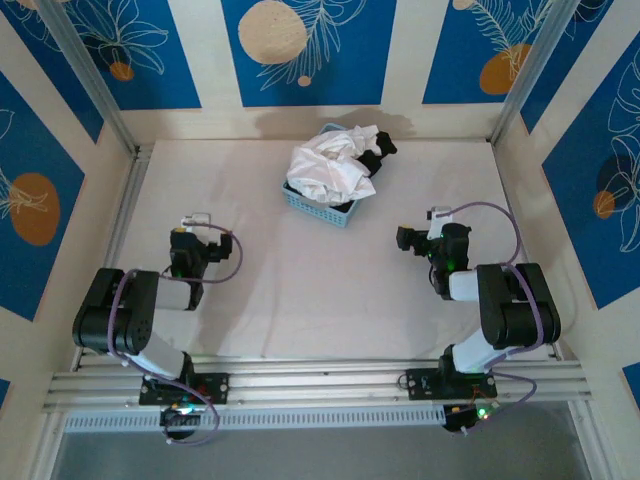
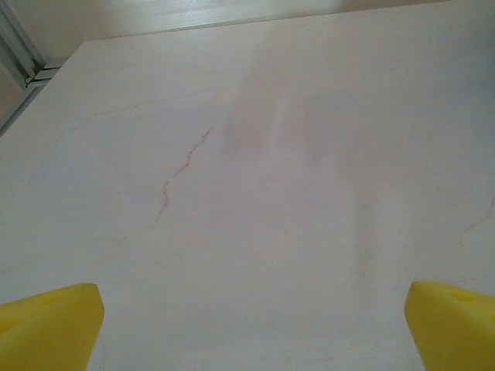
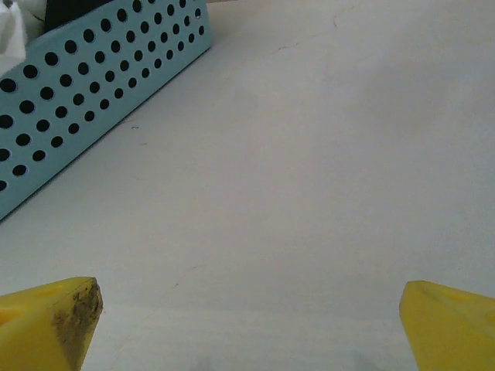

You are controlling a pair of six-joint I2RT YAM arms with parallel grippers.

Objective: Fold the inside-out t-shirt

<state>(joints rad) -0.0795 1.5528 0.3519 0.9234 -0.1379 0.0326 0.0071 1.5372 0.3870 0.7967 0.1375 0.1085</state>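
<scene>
In the basket [image 1: 312,203] the shirt [image 1: 328,166] lies bunched; your right gripper [image 3: 249,325] sits nearer it than the left gripper [image 2: 252,325]; both gape wide, holding nothing.

t-shirt [image 1: 328,167] | white, thin, wrinkled | bunched in a heap, unfolded | far centre of table, in blue basket [image 1: 310,203]
</scene>
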